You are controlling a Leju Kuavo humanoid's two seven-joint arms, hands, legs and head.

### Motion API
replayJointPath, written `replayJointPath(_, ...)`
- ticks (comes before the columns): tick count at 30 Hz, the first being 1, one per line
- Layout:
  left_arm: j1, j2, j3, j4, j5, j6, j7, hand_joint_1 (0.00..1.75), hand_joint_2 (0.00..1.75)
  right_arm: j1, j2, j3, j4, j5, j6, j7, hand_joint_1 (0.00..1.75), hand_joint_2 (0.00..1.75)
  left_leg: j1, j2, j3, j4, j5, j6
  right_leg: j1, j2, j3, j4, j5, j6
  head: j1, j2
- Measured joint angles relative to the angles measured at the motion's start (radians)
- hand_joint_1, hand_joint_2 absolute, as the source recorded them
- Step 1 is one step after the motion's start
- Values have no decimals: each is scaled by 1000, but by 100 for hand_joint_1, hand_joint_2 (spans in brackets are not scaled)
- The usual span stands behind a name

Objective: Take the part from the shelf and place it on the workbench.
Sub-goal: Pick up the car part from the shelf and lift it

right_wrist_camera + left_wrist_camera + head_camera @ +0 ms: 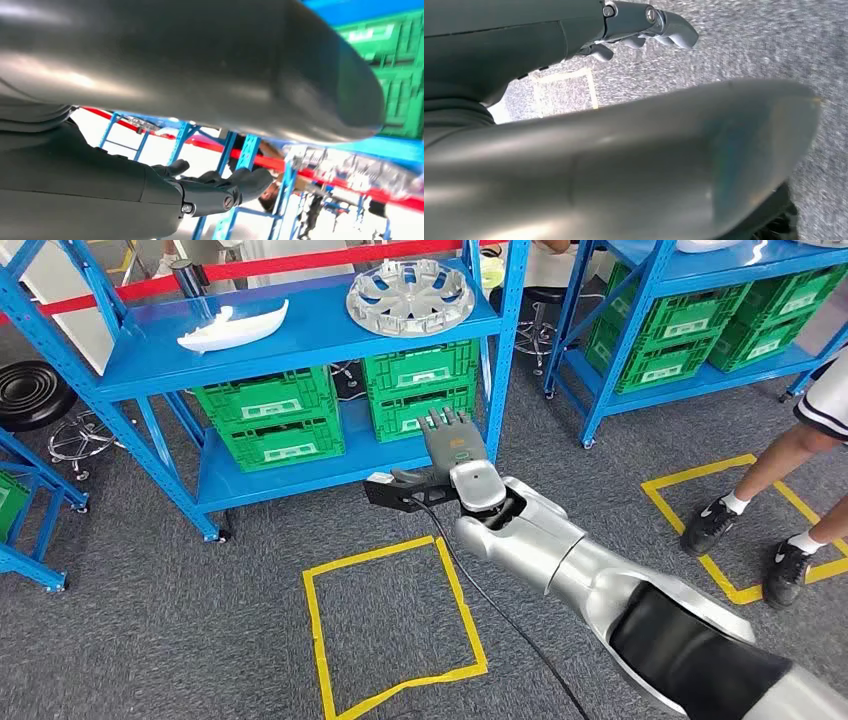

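A white curved part [232, 326] lies on the blue shelf's top board [300, 335], and a silver wheel cover [410, 297] sits to its right. My right hand [452, 445] reaches toward the shelf at the height of the lower board, below the wheel cover. Its fingers are stretched out and hold nothing. In the right wrist view the right hand [210, 192] is likewise empty, with the shelf frame beyond it. My left hand [644, 25] hangs over the grey carpet, its fingers loosely bent and empty.
Green crates [270, 415] fill the lower shelf. A yellow tape square [390, 625] marks the floor in front of the shelf. A person's legs [760, 500] stand at the right by another yellow square. A second blue rack [700, 330] holds more crates. A black stool [35, 395] is at the left.
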Motion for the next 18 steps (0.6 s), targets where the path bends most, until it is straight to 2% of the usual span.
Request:
replayJointPath(2, 2, 0, 0, 1, 0, 0, 0, 0, 0, 0, -1, 0, 0, -3, 4, 0, 0, 0, 0, 0, -43, 53, -13, 1, 1, 1, 9, 0, -8, -1, 0, 0)
replayJointPath(3, 4, 0, 0, 1, 0, 0, 0, 0, 0, 0, -2, 0, 0, -5, 7, 0, 0, 0, 0, 0, -76, 85, -15, 1, 3, 3, 18, 0, -17, -2, 0, 0)
replayJointPath(4, 7, 0, 0, 1, -2, 0, 0, 0, 0, 0, -4, 0, 0, -7, 8, 0, 0, 0, 0, 0, -93, 82, -1, 3, 3, 5, 30, 0, -26, -1, 0, 0)
replayJointPath(5, 8, 0, 0, 1, -5, 0, 0, 0, 0, 1, -6, 0, -1, -8, 8, 0, 0, 0, 0, 0, -93, 44, 31, 5, 4, 7, 44, 0, -37, 0, 0, 0)
replayJointPath(7, 8, 1, 0, 1, -15, 0, 0, 0, 0, 7, -13, 0, -9, -9, 0, 0, 0, 0, -2, -3, -64, -87, 128, 14, 4, 9, 69, 0, -59, 7, -1, 0)
replayJointPath(8, 8, 2, -1, 2, -23, -1, 1, 0, 0, 13, -19, 0, -17, -8, -4, 0, 0, 0, -5, -4, -51, -137, 154, 18, 5, 10, 78, -2, -69, 12, -2, 0)
replayJointPath(9, 7, 2, -2, 2, -31, -2, 4, 0, 0, 24, -30, -1, -29, -8, -7, -1, 0, 0, -7, -5, -41, -168, 171, 23, 5, 11, 85, -6, -78, 18, -3, 0)
replayJointPath(12, 5, 1, -10, 2, -52, -3, 10, 0, 0, 65, -86, -8, -86, -8, -12, -16, 0, 0, -9, -9, -13, -188, 157, 43, 6, 10, 98, 9, -73, 39, -3, 0)
replayJointPath(13, 5, 1, -13, 2, -56, -3, 10, 0, 0, 75, -108, -12, -105, -8, -13, -25, 0, 0, -8, -10, 2, -193, 150, 49, 6, 9, 88, 39, -63, 43, -1, 0)
replayJointPath(14, 4, 1, -15, 2, -57, -4, 10, 0, 0, 82, -126, -16, -119, -7, -14, -32, 0, 0, -7, -12, 18, -198, 142, 55, 5, 8, 64, 82, -57, 46, 0, 0)
replayJointPath(15, 4, 1, -16, 2, -57, -4, 8, 0, 0, 88, -141, -18, -129, -7, -13, -35, 0, 0, -7, -12, 33, -203, 132, 59, 4, 7, 24, 138, -57, 49, 3, 0)
replayJointPath(16, 3, 1, -18, 2, -56, -4, 6, 0, 0, 92, -150, -20, -135, -5, -11, -36, 0, 0, -7, -12, 48, -205, 120, 61, 5, 7, -22, 193, -70, 52, 3, 0)
replayJointPath(18, 3, 1, -18, 2, -51, -6, 3, 0, 0, 99, -160, -20, -140, 0, -7, -36, 0, 0, -8, -12, 82, -207, 91, 62, 5, 7, -110, 259, -129, 58, 3, 0)
